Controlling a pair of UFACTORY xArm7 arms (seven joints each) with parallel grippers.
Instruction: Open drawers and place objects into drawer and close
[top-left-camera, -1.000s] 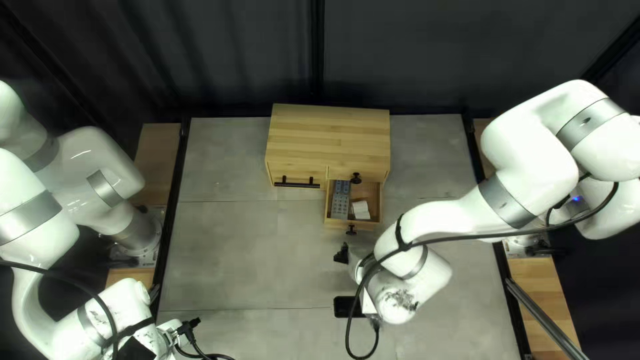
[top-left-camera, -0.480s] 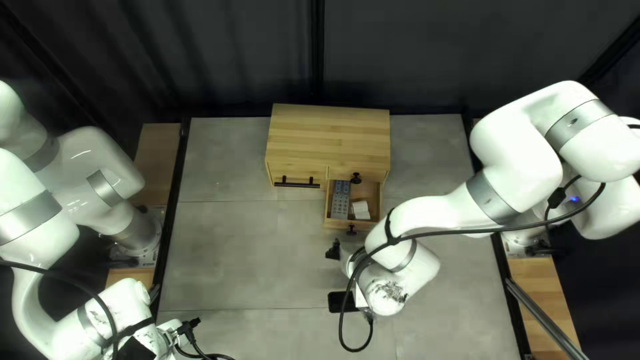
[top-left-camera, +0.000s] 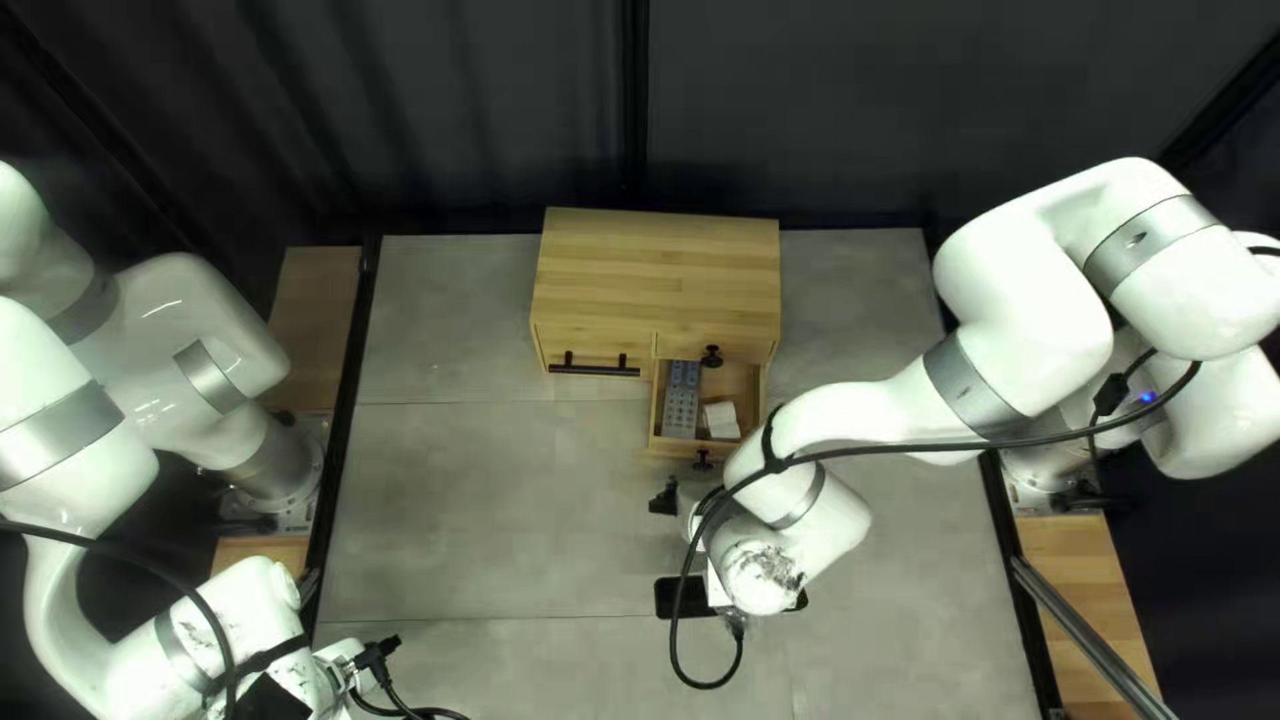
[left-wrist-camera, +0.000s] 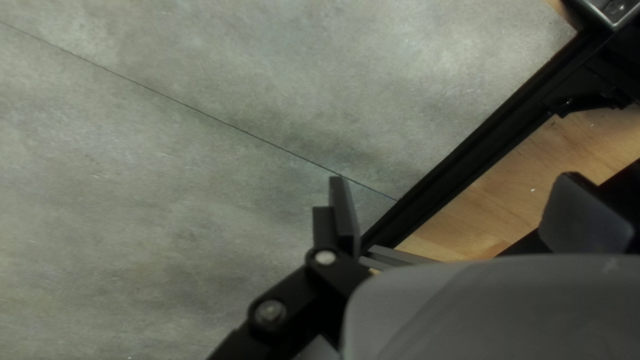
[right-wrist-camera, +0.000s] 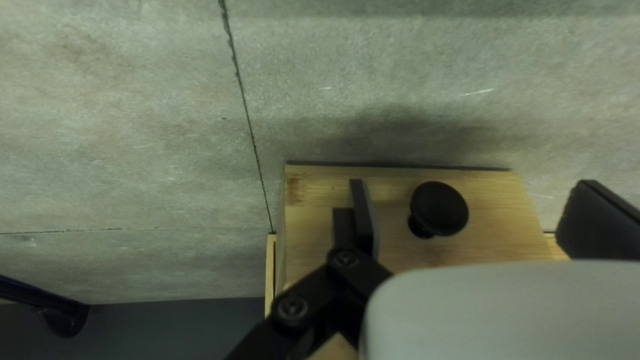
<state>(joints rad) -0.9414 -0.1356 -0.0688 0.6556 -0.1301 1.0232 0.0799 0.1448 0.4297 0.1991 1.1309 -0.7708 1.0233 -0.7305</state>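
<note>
- Top left view: set high above the near edge of the table (top-left-camera: 467, 507), looking down at a slant to the far edge and the dark curtain (top-left-camera: 854, 107). Widest, farthest off; takes in the whole cabinet (top-left-camera: 660, 267).
- Left wrist view: on the left arm (top-left-camera: 134, 660), facing down, close over tabletop. Shares the black rail (left-wrist-camera: 467, 160) and wooden board (left-wrist-camera: 533, 180) at the table's left edge with top left view.
- Right wrist view: on the right arm (top-left-camera: 867, 414), close up, facing the drawer front (right-wrist-camera: 393, 193) and knob (right-wrist-camera: 440, 208); both also in top left view.
</note>
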